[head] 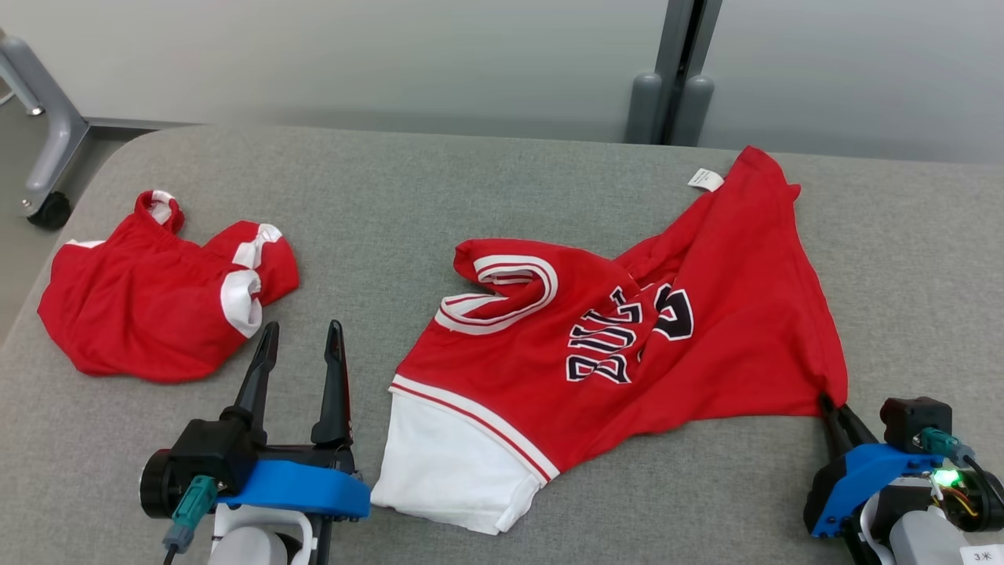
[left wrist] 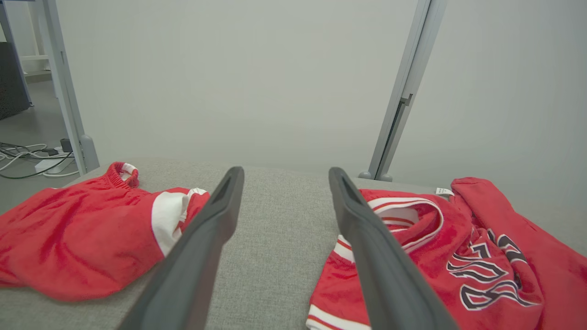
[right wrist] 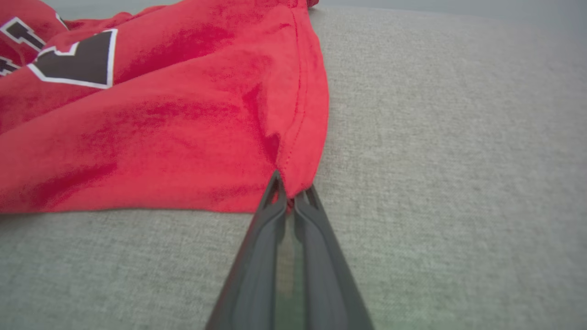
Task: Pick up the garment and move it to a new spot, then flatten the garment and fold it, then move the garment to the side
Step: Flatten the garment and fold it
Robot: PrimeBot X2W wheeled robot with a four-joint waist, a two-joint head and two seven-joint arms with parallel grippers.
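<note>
The garment (head: 627, 345) is a red jersey with white trim, a white sleeve and dark lettering, lying rumpled across the middle and right of the grey table (head: 471, 180). My right gripper (head: 827, 402) is shut on the garment's near right hem corner; the right wrist view shows the red hem (right wrist: 293, 151) pinched between its closed fingertips (right wrist: 290, 195). My left gripper (head: 302, 337) stands open at the lower left, nothing between its fingers, just left of the white sleeve (head: 447, 463). In the left wrist view the garment (left wrist: 449, 247) lies right of the open gripper (left wrist: 284, 176).
A second red item with white patches (head: 157, 298) lies bunched at the table's left end, also in the left wrist view (left wrist: 87, 233). A grey post (head: 671, 78) stands behind the table, and a wheeled frame leg (head: 47, 157) beyond its left corner.
</note>
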